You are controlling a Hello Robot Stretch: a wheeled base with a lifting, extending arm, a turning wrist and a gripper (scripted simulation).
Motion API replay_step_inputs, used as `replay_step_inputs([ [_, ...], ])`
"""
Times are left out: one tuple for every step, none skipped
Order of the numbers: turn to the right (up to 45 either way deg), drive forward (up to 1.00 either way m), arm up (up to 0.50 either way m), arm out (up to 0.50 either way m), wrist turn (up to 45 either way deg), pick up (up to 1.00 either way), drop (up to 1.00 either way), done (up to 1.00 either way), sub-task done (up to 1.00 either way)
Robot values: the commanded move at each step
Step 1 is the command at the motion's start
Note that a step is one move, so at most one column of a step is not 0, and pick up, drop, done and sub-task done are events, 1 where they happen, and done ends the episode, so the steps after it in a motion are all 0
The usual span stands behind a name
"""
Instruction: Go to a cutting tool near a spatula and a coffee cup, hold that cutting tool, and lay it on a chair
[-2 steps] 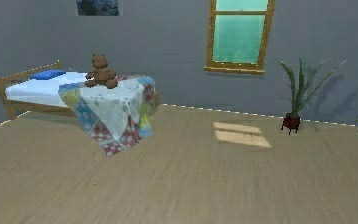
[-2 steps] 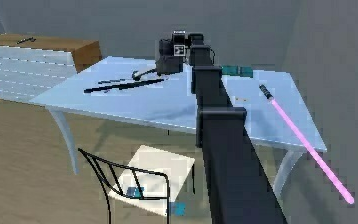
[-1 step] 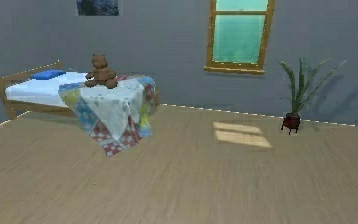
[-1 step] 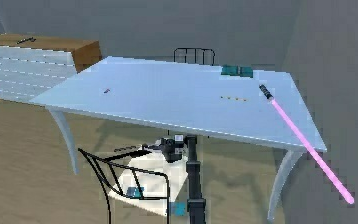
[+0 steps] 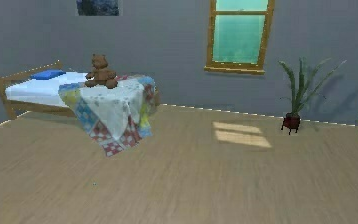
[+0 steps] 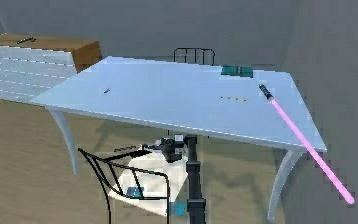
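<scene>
White-seated black wire chair (image 6: 139, 170), jaws near

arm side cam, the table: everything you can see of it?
The table is a pale blue-grey rectangle, smooth painted-looking top on curved legs, on the wood floor. On it: a small teal thing near the far edge, dark specks. A pink rod with dark handle lies over its right edge. A far chair and near chair stand at its long sides.
</scene>
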Motion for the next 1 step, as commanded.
replay_step_inputs([
  [0.0,0.00,0.00,0.00,0.0,0.00,1.00,0.00,0.00],
])
